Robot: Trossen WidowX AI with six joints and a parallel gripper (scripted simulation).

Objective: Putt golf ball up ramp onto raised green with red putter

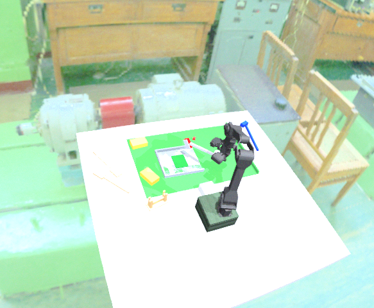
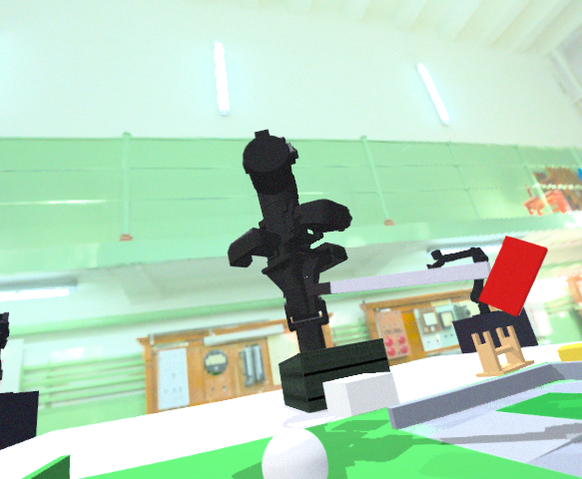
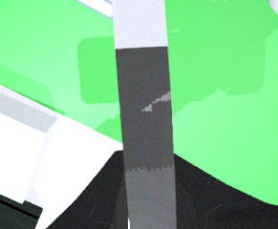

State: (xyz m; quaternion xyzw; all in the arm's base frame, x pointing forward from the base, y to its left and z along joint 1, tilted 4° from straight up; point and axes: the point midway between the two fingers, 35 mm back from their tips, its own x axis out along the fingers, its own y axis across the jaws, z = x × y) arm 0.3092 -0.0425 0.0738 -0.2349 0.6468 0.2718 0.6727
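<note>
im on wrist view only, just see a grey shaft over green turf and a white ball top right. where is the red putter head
Observer: The red putter head is off the ground, held out sideways from the gripper, which is shut on the shaft's dark grip.
Operator: what's under the head
Observer: In the top view it hangs at the far corner of the grey-walled raised green.
Operator: any other club around
Observer: Yes, a blue putter lies behind the black arm, at the turf's right edge.
Operator: where's the ball
Observer: The white golf ball sits on the green turf, in front of the arm's base.
</note>
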